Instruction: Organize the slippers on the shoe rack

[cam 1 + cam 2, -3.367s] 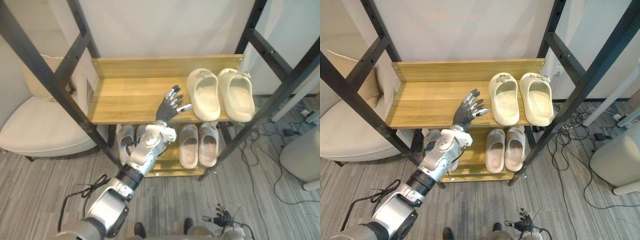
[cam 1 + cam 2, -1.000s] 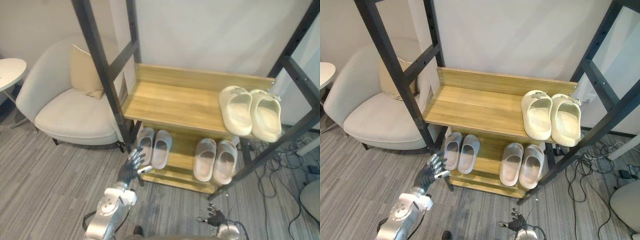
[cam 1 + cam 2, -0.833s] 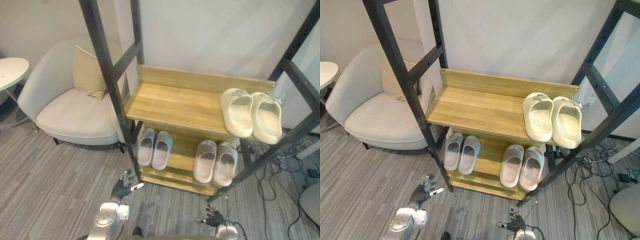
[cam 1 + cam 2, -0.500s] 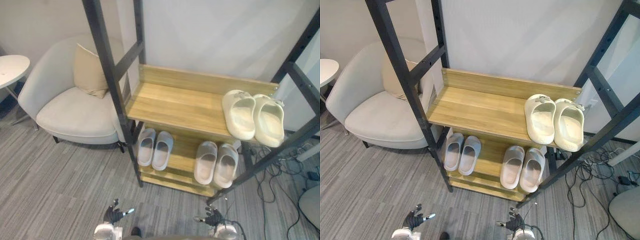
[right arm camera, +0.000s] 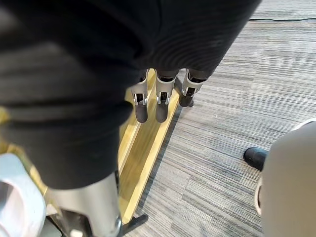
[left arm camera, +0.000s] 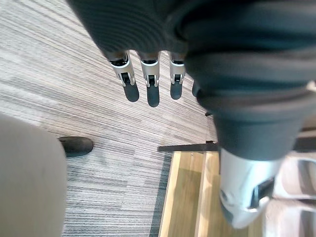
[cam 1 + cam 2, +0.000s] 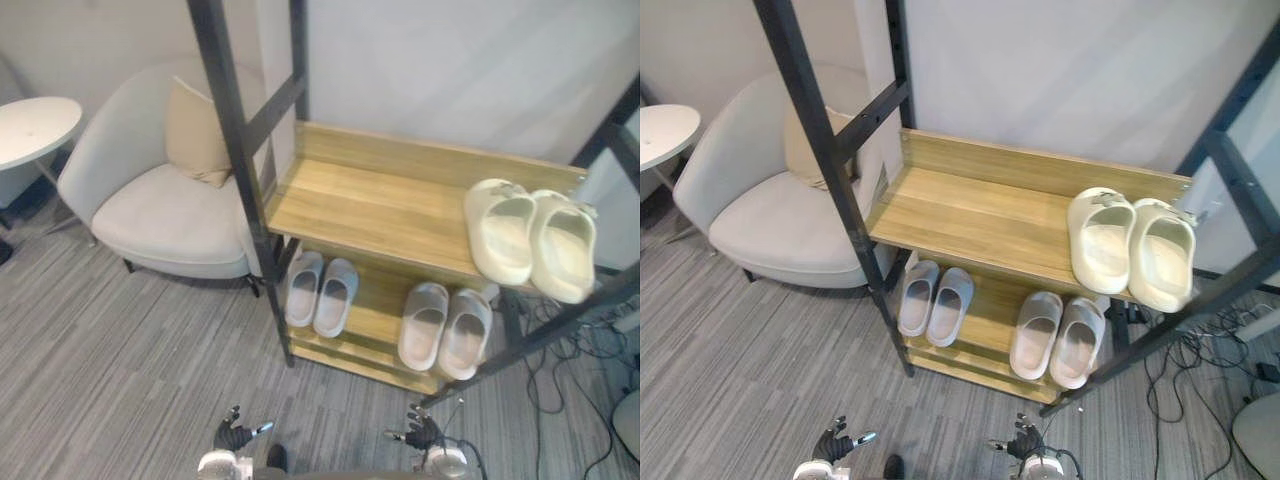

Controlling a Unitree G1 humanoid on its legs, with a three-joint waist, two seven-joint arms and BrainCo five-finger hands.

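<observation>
Three pairs sit on the shoe rack point(image 7: 380, 200): cream pair point(image 7: 503, 243) on upper shelf, right end; left grey pair point(image 7: 336, 297) and right grey pair point(image 7: 424, 324) below. Near the floor, left hand point(image 7: 235, 436) and right hand point(image 7: 420, 434) hang loose-fingered, empty. Sorting looks done; next, probably only a check.

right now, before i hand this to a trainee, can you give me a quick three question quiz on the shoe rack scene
1. True or false: the cream slippers sit at the right end of the upper shelf.
2. How many pairs of grey slippers are on the lower shelf? A) one B) two C) three
3. Fill in: the left robot hand and the right robot hand, both low over the floor with straight fingers, hold ____.

Key: 1 true; 2 B; 3 nothing.
</observation>
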